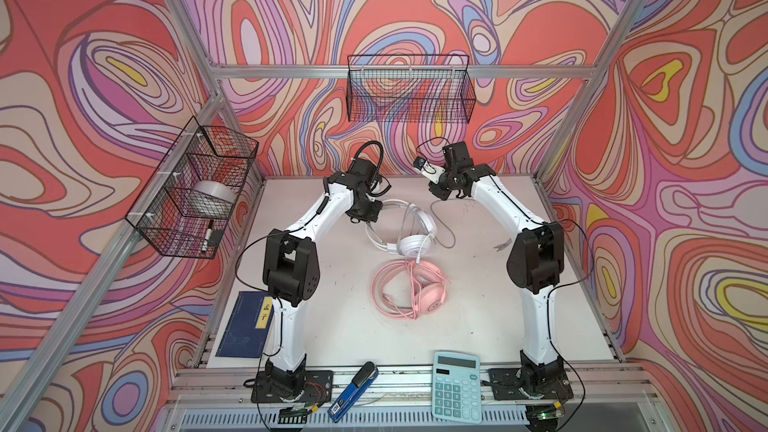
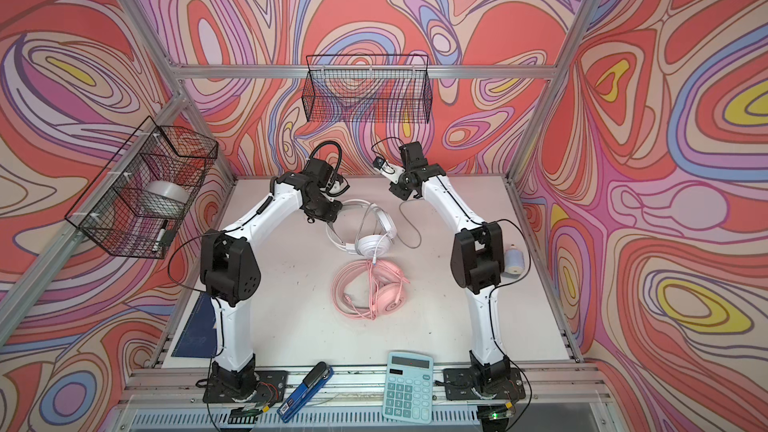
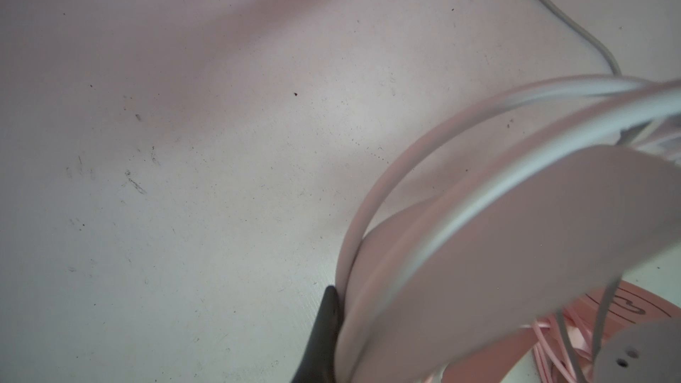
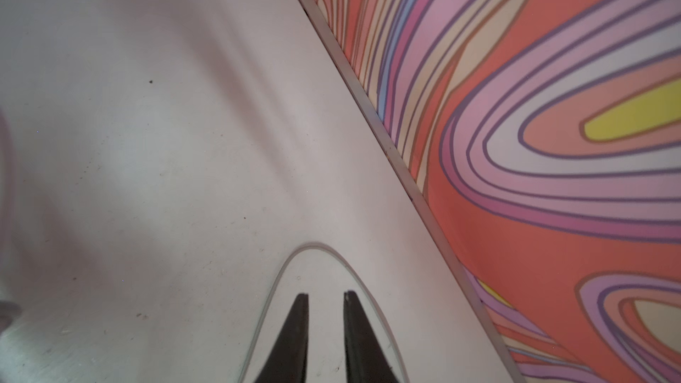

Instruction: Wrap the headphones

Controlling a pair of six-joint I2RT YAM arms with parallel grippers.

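The worktop (image 1: pixel 332 326) is pale and scuffed, and two white-and-black arms reach over it from its near edge toward the far edge. A blue book (image 1: pixel 245 326) lies at the near left corner, partly under the left arm. A teal calculator (image 1: pixel 456 386) sits on the near edge, right of middle.

The pink headset (image 1: pixel 432 303) lies at the centre of the worktop with its pink cord coiled round it. The white headset (image 1: pixel 415 245) lies just beyond it, toward the far edge, close beside it. A blue stapler (image 1: pixel 352 388) rests on the near edge, left of the calculator.

The grey cord (image 1: pixel 446 230) trails loose from the white headset toward the far right.

The left pincer (image 1: pixel 365 213) is closed on the white headset's headband. The left wrist view shows only one dark finger (image 3: pixel 320 333), pressed against the band. The right pincer (image 4: pixel 324 294) is near the far edge, fingers apart, with nothing between them. A bend of the grey cord lies on the worktop around its tips.
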